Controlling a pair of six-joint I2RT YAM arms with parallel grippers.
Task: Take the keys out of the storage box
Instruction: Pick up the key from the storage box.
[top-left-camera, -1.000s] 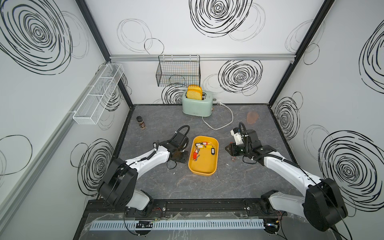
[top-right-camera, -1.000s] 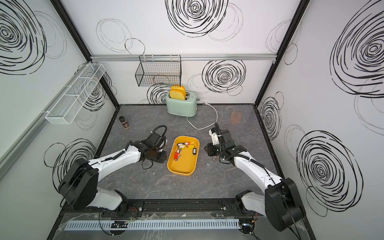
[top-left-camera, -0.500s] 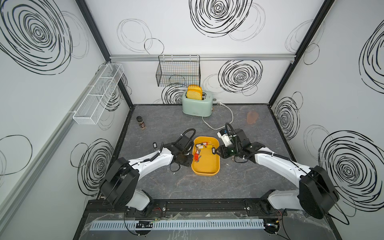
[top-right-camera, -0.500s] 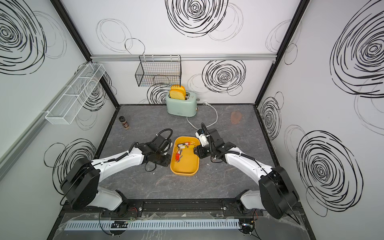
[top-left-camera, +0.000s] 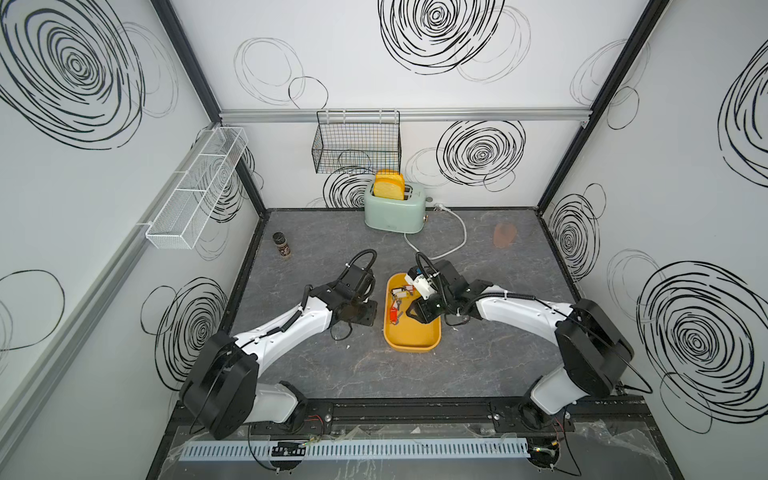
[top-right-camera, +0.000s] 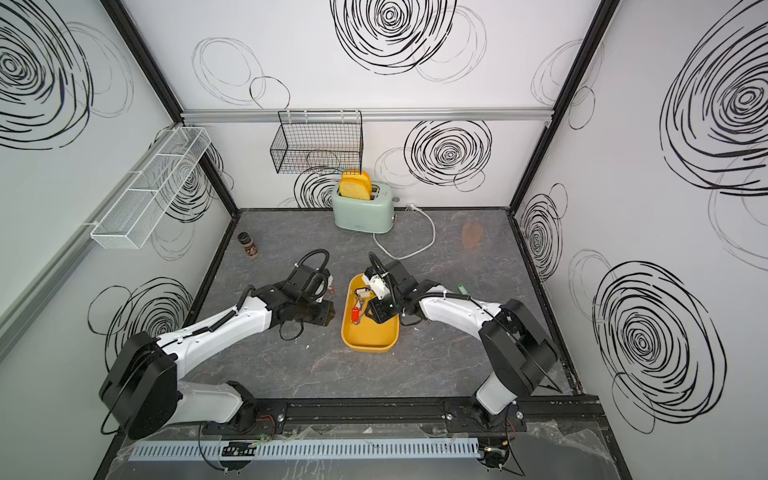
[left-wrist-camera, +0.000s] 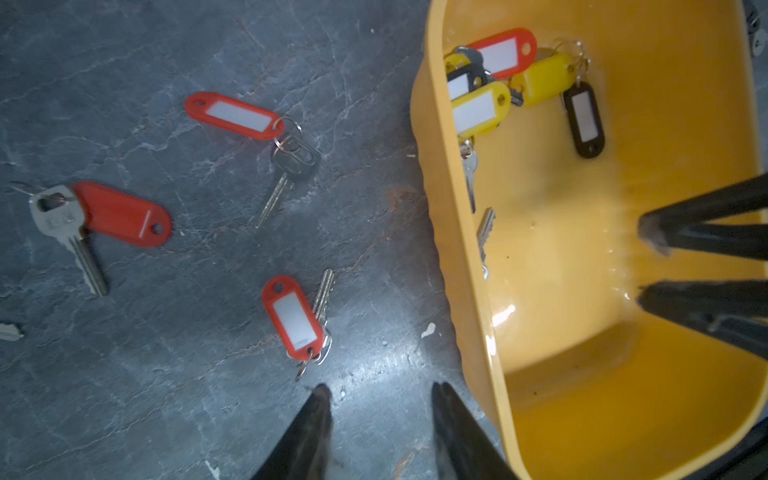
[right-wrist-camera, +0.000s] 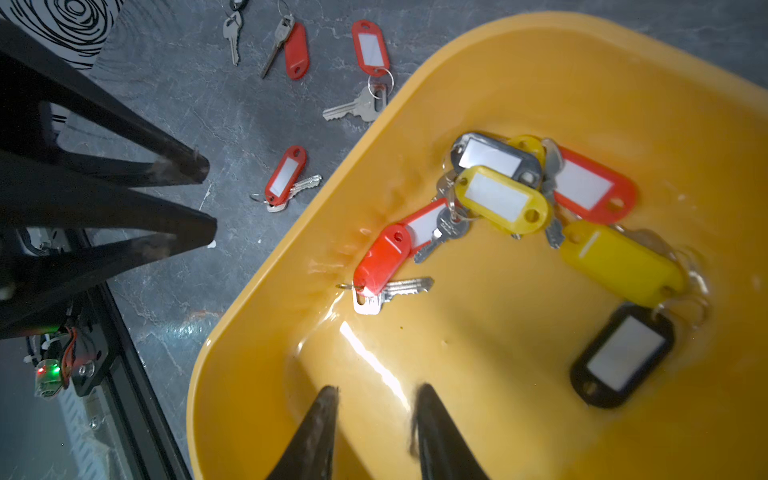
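The yellow storage box (top-left-camera: 413, 334) sits mid-table between my arms. Several keys (right-wrist-camera: 500, 199) with red, yellow and black tags lie bunched at its far end. Three red-tagged keys (left-wrist-camera: 293, 318) lie on the table left of the box. My left gripper (left-wrist-camera: 378, 392) is open over bare table, just outside the box's left wall (left-wrist-camera: 453, 249). My right gripper (right-wrist-camera: 376, 392) is open inside the box, above its bare floor and short of the keys, with nothing between its fingers. In both top views the right gripper (top-left-camera: 409, 311) reaches over the box's right rim.
A mint toaster (top-left-camera: 394, 210) holding toast stands at the back, its white cord (top-left-camera: 455, 243) trailing toward the box. A spice jar (top-left-camera: 282, 245) stands at the back left. A black wire basket (top-left-camera: 357, 147) and a white mesh basket (top-left-camera: 195, 195) hang on the walls.
My right arm swung left from beside the box to over and into it. My left arm stayed close to the box's left side. Both grippers opened a little wider.
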